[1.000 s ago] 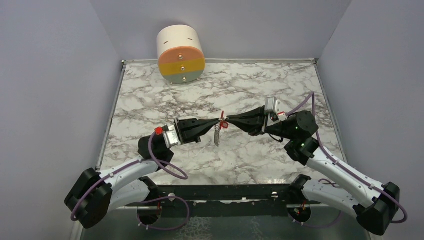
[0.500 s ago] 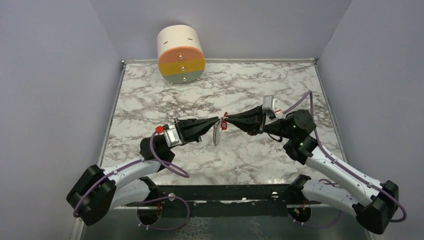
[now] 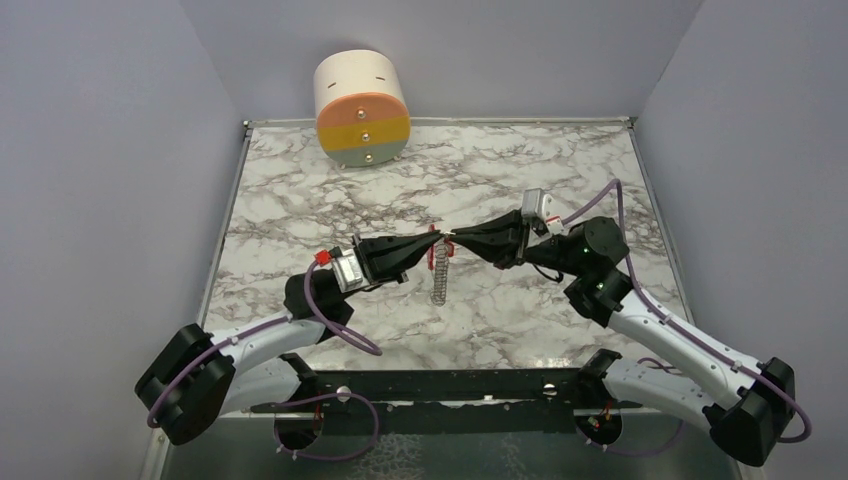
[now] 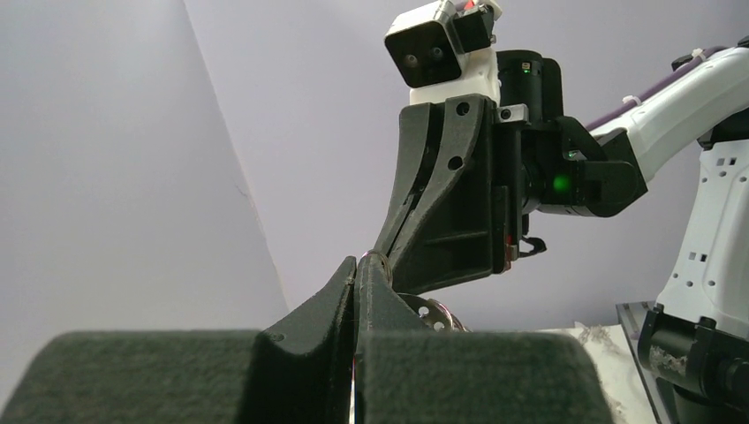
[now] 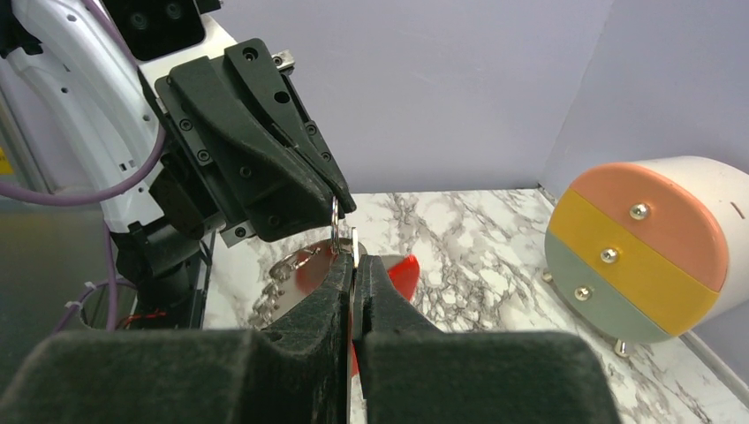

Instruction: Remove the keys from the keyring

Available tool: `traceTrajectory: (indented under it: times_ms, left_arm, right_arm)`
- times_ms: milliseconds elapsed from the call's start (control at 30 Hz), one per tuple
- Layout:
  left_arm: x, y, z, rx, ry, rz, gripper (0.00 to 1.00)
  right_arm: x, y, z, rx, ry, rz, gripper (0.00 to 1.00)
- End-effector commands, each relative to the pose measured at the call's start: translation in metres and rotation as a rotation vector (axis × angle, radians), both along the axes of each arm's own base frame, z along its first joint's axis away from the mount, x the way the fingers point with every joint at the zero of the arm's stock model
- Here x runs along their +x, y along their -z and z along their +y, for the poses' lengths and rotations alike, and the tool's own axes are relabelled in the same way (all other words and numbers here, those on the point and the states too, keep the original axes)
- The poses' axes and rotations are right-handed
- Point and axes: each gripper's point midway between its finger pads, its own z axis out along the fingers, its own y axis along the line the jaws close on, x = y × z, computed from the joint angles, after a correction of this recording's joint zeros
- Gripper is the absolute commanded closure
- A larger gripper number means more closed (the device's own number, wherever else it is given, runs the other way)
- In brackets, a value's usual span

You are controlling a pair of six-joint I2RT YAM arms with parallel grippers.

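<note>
Both grippers meet tip to tip above the middle of the marble table (image 3: pixel 300 190). My left gripper (image 3: pixel 433 240) (image 4: pixel 356 265) is shut on the thin metal keyring (image 4: pixel 377 257) (image 5: pixel 338 215). My right gripper (image 3: pixel 458 238) (image 5: pixel 353 261) is shut on the ring too (image 5: pixel 402 269); its thin metal edge shows between the fingertips. A silver key (image 3: pixel 438 276) (image 5: pixel 281 276) hangs down from the ring below the two tips. Its holed head (image 4: pixel 433 312) shows beside my left fingers. How the keys sit on the ring is hidden behind the fingers.
A round drawer unit (image 3: pixel 362 108) (image 5: pixel 649 252) with orange, yellow and grey fronts stands at the back left of the table. Purple walls close in on the left, back and right. A black rail (image 3: pixel 440 385) runs along the near edge between the arm bases.
The two tips have shifted slightly away from the near edge, staying together. The silver key has turned and now hangs straighter and lower. Both grippers stayed shut.
</note>
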Motion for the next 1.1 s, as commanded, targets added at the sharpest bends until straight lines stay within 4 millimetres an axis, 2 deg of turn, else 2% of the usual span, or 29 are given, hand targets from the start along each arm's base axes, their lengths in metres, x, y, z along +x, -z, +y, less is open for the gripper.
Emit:
traceTrajectory:
  times_ms: [0, 100, 200, 467, 533, 600, 633, 800, 900, 1000, 1067]
  left_arm:
    - [-0.023, -0.06, 0.027, -0.224, -0.034, -0.174, 1.0]
    - [-0.026, -0.061, 0.025, -0.225, -0.027, -0.18, 1.0]
    - [-0.027, -0.061, 0.025, -0.226, -0.027, -0.185, 1.0]
    - [-0.029, -0.061, 0.027, -0.231, -0.035, -0.187, 1.0]
    - [-0.029, -0.06, 0.027, -0.23, -0.034, -0.186, 1.0]
    - [-0.028, -0.06, 0.027, -0.231, -0.036, -0.184, 1.0]
    - [-0.028, -0.06, 0.027, -0.23, -0.036, -0.184, 1.0]
    - [-0.026, -0.058, 0.03, -0.234, -0.064, -0.182, 1.0]
    - [-0.022, -0.057, 0.034, -0.235, -0.101, -0.182, 1.0]
    - [-0.006, -0.043, 0.028, -0.156, -0.163, -0.12, 1.0]
    - [0.002, -0.037, 0.032, -0.138, -0.221, -0.098, 1.0]
  right_arm:
    - [-0.001, 0.009, 0.004, -0.018, -0.032, 0.034, 0.99]
    - [-0.002, 0.008, 0.005, -0.014, -0.043, 0.035, 0.98]
    - [-0.002, 0.006, 0.004, -0.01, -0.038, 0.029, 0.85]
    - [-0.002, -0.006, -0.008, 0.005, 0.024, -0.008, 0.72]
    - [-0.003, -0.01, -0.012, 0.011, 0.041, -0.022, 0.72]
    - [-0.004, -0.012, -0.016, 0.017, 0.06, -0.036, 0.8]
    - [-0.004, -0.013, -0.018, 0.016, 0.067, -0.036, 0.81]
    - [-0.002, -0.011, -0.019, 0.008, 0.082, -0.021, 0.76]
    - [0.003, 0.002, -0.018, -0.038, 0.094, 0.014, 0.76]
    - [0.008, 0.03, -0.02, -0.105, 0.13, 0.091, 0.76]
    - [0.009, 0.052, -0.022, -0.145, 0.142, 0.158, 0.76]
